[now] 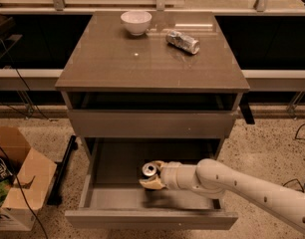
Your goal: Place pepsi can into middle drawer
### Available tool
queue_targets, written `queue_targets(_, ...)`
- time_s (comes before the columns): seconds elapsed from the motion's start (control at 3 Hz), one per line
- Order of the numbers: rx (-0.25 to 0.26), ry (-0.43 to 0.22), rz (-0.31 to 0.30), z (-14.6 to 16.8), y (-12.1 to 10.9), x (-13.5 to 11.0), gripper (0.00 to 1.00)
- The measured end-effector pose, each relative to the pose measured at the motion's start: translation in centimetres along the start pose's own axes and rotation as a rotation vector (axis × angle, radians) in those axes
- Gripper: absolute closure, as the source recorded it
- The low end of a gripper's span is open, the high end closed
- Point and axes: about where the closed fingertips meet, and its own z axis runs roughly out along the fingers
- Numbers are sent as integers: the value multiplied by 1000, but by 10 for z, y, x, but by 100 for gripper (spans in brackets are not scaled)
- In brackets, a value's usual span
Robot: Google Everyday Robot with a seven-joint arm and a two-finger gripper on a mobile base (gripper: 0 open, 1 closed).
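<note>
The middle drawer (115,166) is pulled out at the bottom of the grey cabinet, with a flat grey floor and low side walls. My gripper (152,178) reaches into it from the right on a white arm. It is shut on the pepsi can (149,170). The can stands upright just above the drawer floor, near the middle. Only its silver top and a bit of dark side show, and the fingers hide the rest.
A white bowl (136,21) and a silver-grey can (182,41) lying on its side are on the cabinet top (142,63). A closed grey drawer front (152,124) sits above the open drawer. An open cardboard box (15,188) stands on the floor at left.
</note>
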Motion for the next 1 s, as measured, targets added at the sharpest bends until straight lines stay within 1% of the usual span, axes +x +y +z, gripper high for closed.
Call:
queue_targets(0.33, 24, 26, 11, 8, 7, 18, 82)
queue_targets(0.67, 42, 39, 39, 12, 11, 32, 58)
queue_targets(1.0, 51, 22, 100, 14, 15, 45, 27)
